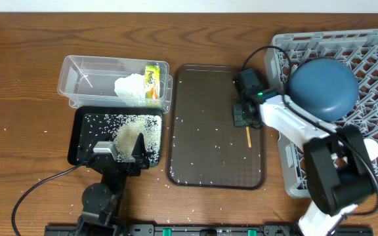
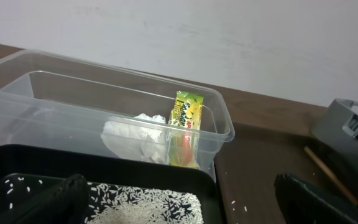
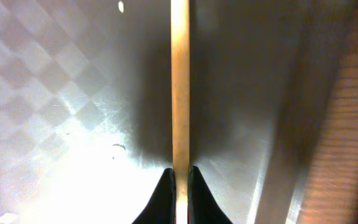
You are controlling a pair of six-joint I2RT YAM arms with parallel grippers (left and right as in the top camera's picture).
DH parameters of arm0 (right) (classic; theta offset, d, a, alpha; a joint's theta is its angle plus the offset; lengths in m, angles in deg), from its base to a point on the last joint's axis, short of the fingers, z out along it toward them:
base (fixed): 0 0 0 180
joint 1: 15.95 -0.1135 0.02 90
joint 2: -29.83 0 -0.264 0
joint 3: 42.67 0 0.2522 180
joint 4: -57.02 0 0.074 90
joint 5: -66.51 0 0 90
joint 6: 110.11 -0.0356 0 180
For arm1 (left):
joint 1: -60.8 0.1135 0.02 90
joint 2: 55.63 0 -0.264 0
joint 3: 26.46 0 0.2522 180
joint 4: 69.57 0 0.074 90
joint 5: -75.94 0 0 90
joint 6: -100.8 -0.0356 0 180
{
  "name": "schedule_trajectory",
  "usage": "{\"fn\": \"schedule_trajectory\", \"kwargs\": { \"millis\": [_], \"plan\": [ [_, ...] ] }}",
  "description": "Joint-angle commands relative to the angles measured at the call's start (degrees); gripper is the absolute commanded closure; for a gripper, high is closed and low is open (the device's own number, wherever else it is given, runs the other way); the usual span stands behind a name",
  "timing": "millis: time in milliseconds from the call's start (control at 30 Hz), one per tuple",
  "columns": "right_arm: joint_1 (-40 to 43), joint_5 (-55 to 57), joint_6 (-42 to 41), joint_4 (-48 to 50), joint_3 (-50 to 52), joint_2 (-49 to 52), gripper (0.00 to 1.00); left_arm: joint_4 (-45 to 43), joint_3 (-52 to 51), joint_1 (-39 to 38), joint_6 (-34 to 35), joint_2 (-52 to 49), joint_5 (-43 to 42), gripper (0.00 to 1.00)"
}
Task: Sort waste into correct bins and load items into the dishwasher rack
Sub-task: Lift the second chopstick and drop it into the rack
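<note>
Two arms, one black, one black-and-white

The left arm (image 1: 104,180) was all black, with a round joint housing, a grey block (image 1: 102,149) near the wrist and a black cable (image 1: 51,174) trailing off. The right arm (image 1: 294,124) had a white link between black joints and a small green light (image 1: 261,96); the right gripper (image 3: 180,186) had slim, tapered black fingers (image 3: 161,205).

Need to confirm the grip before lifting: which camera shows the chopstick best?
Right wrist: the chopstick fills the frame, pinched in the right gripper. Overhead shows only its end poking out below the gripper; left wrist shows a distant stretch.
</note>
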Motion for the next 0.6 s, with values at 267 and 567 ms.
{"fn": "schedule_trajectory", "kwargs": {
  "millis": [267,567],
  "plan": [
    [13.60,1.97,15.80,-0.42,-0.22,-25.66,0.99,1.11,-1.70,-0.07,-0.33,0.46,0.07,0.02],
    [19.17,0.50,16.44,-0.68,0.02,-18.97,0.99,1.11,-1.70,-0.07,-0.33,0.46,0.07,0.02]
  ]
}}
